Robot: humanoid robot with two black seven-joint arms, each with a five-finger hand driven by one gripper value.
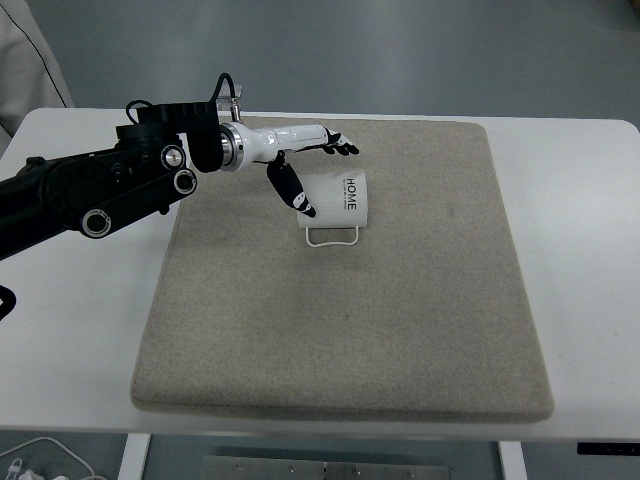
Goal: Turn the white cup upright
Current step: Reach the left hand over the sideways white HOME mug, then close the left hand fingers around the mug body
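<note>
White tabletop (90, 330) under beige mat (400, 320), grey floor behind. My left hand (305, 165) spread open at the white cup (335, 198), thumb touching its side.

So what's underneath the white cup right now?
The white cup lies on its side on the beige mat, which covers the white table. The left hand is open around its end. The mat directly beneath is hidden.

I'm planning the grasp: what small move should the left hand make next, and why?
Probably close the fingers around the white cup. The cup lies on its side on the beige mat, handle toward the camera, and the left hand is open beside its left end, thumb low and fingers above, not yet gripping.
</note>
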